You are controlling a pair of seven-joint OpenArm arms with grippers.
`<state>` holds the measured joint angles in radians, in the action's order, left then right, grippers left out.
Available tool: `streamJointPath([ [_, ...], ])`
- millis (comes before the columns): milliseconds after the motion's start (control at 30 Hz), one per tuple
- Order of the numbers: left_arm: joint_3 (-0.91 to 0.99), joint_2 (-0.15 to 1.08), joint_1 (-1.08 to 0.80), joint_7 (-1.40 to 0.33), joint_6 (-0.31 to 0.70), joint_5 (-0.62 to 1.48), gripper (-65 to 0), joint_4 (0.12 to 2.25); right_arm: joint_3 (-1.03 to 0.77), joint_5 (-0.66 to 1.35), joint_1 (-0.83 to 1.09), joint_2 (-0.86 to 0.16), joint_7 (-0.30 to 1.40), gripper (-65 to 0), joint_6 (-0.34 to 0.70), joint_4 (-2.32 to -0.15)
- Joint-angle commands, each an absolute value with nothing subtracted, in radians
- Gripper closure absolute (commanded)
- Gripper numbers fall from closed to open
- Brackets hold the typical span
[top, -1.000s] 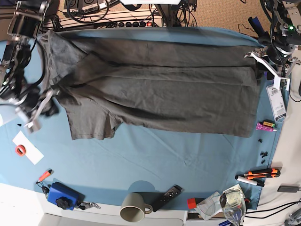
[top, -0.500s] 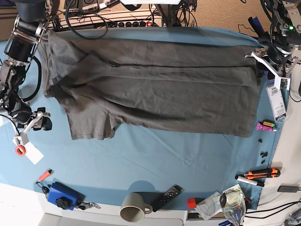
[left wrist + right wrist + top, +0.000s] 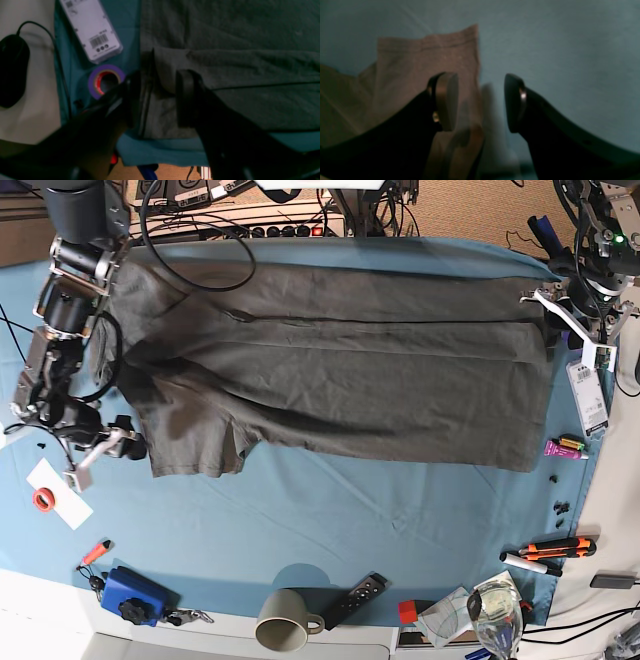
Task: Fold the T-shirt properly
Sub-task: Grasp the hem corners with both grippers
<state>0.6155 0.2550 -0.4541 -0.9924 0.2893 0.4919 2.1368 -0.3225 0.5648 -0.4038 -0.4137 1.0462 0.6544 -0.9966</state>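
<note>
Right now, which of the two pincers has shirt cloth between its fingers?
Neither. The left pincer, above the T-shirt hem corner, is part open and empty. The right pincer hangs open beside the sleeve, nothing between.

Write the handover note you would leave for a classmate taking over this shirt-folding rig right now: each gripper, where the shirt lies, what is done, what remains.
Left gripper: jaws part open, empty, well above the folded hem edge of the T-shirt at the table's far right in the base view.
Right gripper: open, empty, hovering by the sleeve corner, over the blue cloth.
Shirt: spread lengthwise across the cloth, wrinkled.
Done: the far long edge looks folded in over the body.
Left: fold the near side and sleeve, then fold it shorter.
</note>
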Motion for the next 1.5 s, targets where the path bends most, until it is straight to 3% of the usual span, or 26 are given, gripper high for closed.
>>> streamJointPath([
  [0,0.620,0.266,-0.451,-0.967,0.289,0.502,-23.7,2.156,-0.326,0.552,-0.432,-0.417,1.019,-29.4,0.656,-1.012],
  [167,0.620,0.266,-0.450,-0.958,0.289,0.502,-23.7,2.156,-0.326,0.382,-0.432,-0.356,0.945,-29.4,0.600,-1.011],
  [667,0.611,0.281,-0.313,-0.859,0.290,0.490,-23.7,2.113,-0.326,0.376,-0.432,-0.330,1.028,-29.3,0.590,-1.005],
  [767,0.608,0.297,-0.255,-0.856,0.290,0.491,-23.9,2.040,-0.326,0.377,-0.432,-0.329,1.028,-29.3,0.590,-1.005],
  [933,0.525,0.353,-0.141,-0.857,0.289,0.490,-33.4,1.891,-0.326,0.377,-0.432,-0.330,1.021,-29.3,0.590,-1.005],
  [1167,0.320,0.374,0.046,-0.858,0.250,0.361,-33.3,1.738,-0.326,0.376,-0.432,-0.330,1.021,-29.3,0.590,-1.005],
  [1467,0.176,0.374,0.307,-0.852,0.230,0.313,-33.3,1.383,-0.326,0.376,-0.432,-0.330,1.021,-29.3,0.590,-1.005],
])
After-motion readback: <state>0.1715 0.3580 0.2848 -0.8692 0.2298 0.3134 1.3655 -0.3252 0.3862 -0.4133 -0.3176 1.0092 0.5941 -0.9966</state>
